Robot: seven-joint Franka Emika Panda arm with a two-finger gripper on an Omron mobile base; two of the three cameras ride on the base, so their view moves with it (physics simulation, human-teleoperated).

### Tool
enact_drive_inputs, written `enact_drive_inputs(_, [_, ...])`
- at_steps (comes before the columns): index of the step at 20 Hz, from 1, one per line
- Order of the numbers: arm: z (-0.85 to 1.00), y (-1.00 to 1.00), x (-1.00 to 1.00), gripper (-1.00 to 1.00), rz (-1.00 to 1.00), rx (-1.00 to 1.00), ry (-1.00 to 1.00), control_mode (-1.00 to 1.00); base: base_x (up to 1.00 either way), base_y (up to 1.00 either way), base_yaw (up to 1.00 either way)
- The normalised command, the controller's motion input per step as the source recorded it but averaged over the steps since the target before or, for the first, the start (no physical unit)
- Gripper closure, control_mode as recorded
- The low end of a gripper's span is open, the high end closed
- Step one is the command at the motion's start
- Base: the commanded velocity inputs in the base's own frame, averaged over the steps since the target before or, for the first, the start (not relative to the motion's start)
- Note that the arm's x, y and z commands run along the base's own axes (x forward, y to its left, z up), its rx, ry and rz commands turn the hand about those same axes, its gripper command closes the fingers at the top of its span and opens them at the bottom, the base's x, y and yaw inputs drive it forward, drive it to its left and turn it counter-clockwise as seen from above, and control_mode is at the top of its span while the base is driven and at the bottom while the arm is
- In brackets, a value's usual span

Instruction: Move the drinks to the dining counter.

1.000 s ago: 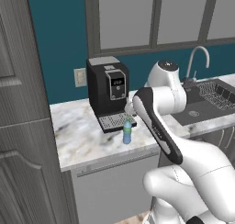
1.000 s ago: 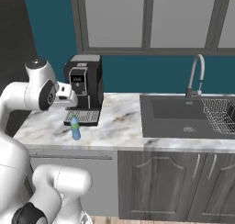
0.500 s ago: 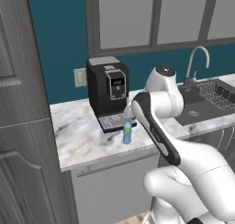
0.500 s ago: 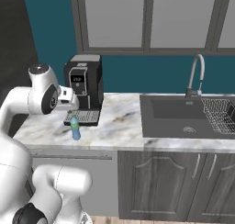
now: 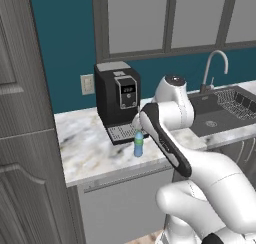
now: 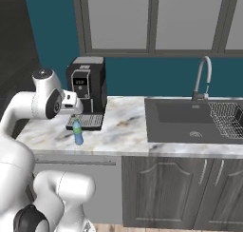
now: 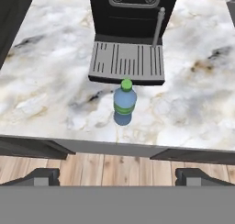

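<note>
- Our gripper (image 7: 117, 177) hangs above the worktop with its jaws spread as wide as they go and nothing between them; the two dark fingertips (image 7: 45, 176) stand either side of the bottom of the hand view.
- Below it stands one bottle (image 7: 124, 102), blue-green with a green cap, upright on the marble worktop (image 7: 46, 99), just in front of the drip tray of the coffee machine (image 7: 131, 16) and near the front edge.
- We judge the bottle light and fairly stiff, with a smooth round wall that may slip or roll in the jaws; being small and narrow, it could tip if nudged.
- We would take it across the body, below the shoulder, not by the cap, with the jaws level.
- Count of drinks we see: one bottle.
- Other things: one coffee machine right behind the bottle, and one sink (image 6: 190, 119) with one tap (image 6: 203, 76) and one dish rack (image 6: 228, 119), well apart from the bottle to the right.
</note>
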Motion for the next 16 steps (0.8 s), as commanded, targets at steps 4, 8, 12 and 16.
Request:
enact_drive_inputs(4, [-0.06, 0.00, 0.27, -1.00, 0.00, 0.00, 0.00, -1.00, 0.00, 0.00, 0.00])
enact_drive_inputs(8, [-0.03, 0.00, 0.17, -1.00, 0.00, 0.00, 0.00, -1.00, 0.00, 0.00, 0.00])
enact_drive_inputs(12, [-0.08, 0.00, 0.17, -1.00, 0.00, 0.00, 0.00, -1.00, 0.00, 0.00, 0.00])
enact_drive_inputs(16, [-0.12, 0.00, 0.20, -1.00, 0.00, 0.00, 0.00, -1.00, 0.00, 0.00, 0.00])
